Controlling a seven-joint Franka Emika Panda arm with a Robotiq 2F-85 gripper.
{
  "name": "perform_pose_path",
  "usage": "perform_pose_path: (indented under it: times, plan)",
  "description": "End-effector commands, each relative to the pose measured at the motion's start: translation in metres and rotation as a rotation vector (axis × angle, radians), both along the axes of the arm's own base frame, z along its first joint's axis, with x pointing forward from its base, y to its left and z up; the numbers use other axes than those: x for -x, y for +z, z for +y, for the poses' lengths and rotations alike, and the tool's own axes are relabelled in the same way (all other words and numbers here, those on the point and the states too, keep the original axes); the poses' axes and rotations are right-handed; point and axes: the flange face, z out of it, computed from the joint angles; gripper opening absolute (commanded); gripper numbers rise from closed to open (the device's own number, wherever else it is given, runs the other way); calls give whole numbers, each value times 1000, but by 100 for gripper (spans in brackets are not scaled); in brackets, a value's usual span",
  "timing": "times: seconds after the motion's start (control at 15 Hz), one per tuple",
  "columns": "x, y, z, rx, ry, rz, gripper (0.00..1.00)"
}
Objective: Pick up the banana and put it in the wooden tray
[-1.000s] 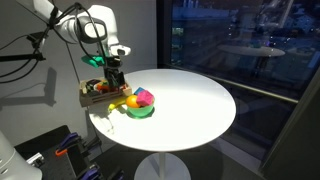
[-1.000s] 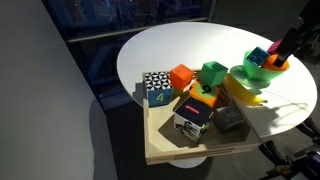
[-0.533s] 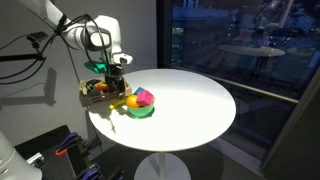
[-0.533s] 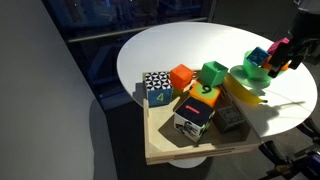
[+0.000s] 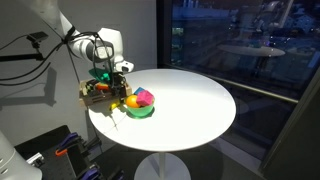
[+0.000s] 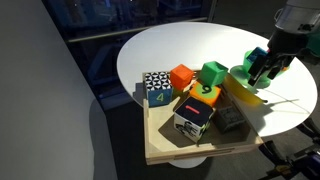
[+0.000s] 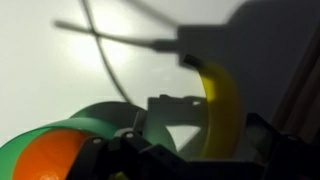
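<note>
progress: early, by the look of it. banana (image 6: pixel 243 92) not yet lifted, nothing yet delivered to the wooden tray (image 6: pixel 165 140).

in an exterior view: one banana, flat on the white table (image 6: pixel 170 45), just beside the green bowl (image 6: pixel 256 72), between the bowl and the tray, outside the tray wall. gripper (image 6: pixel 262 66) low over the tray side of the bowl, fingers spread, pinching nothing. one tray, six blocks counted inside, among them two number cubes (image 6: pixel 157 88).

in the wrist view: banana on bare table beside the bowl, on the side away from the orange fruit (image 7: pixel 50 155). near end between the spread fingers, not clamped as far as shows. cable shadows (image 7: pixel 120 38) on the table beyond the bowl.

in an exterior view: gripper just beside the bowl, on its tray side. one bowl, holding one orange fruit and one pink block (image 5: pixel 146 97). banana small but visible under the gripper.

left to do, as a judgement: close on the banana, lift, carry away from the bowl over the tray wall, release among the blocks.
</note>
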Motion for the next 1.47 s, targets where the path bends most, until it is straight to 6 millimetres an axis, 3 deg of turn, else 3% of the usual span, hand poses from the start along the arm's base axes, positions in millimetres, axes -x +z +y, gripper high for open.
perform_pose_path:
  times: [0.0, 0.4, 0.93, 1.0, 1.07, 1.4]
  plan:
    - [-8, -6, 16, -31, 13, -52, 100]
    - [-13, -15, 31, -36, 49, -136, 100]
    - [-19, -29, 29, -24, 54, -155, 100]
    - [-20, -30, 29, -19, 55, -155, 75]
    - [-21, -29, 28, -17, 59, -155, 74]
    - [-24, -26, 24, -7, 63, -161, 34]
